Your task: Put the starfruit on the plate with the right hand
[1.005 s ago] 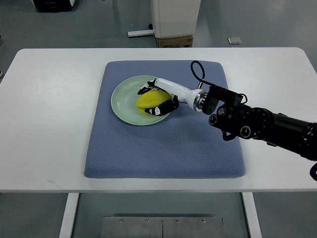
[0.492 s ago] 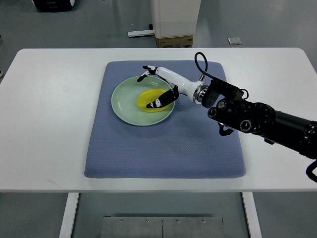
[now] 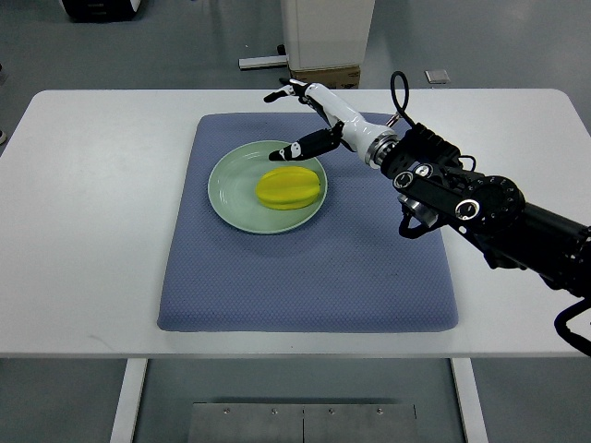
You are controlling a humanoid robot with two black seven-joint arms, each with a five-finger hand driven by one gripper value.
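Note:
A yellow starfruit (image 3: 290,188) lies on the pale green plate (image 3: 231,189), right of the plate's middle. The plate sits on a blue mat (image 3: 305,268). My right hand (image 3: 294,120) is white with black fingertips; it is raised above the plate's far right rim, fingers spread, holding nothing. Its thumb tip (image 3: 284,151) hangs just beyond the starfruit, apart from it. The right arm (image 3: 471,205) comes in from the right edge. The left arm does not show.
The mat lies on a white table (image 3: 92,231). Beyond the table's far edge stand a white post (image 3: 325,32) and a cardboard box (image 3: 323,77) on the floor.
My right hand let go of the starfruit, opened, and lifted up and back toward the far side of the mat. The starfruit stays on the plate.

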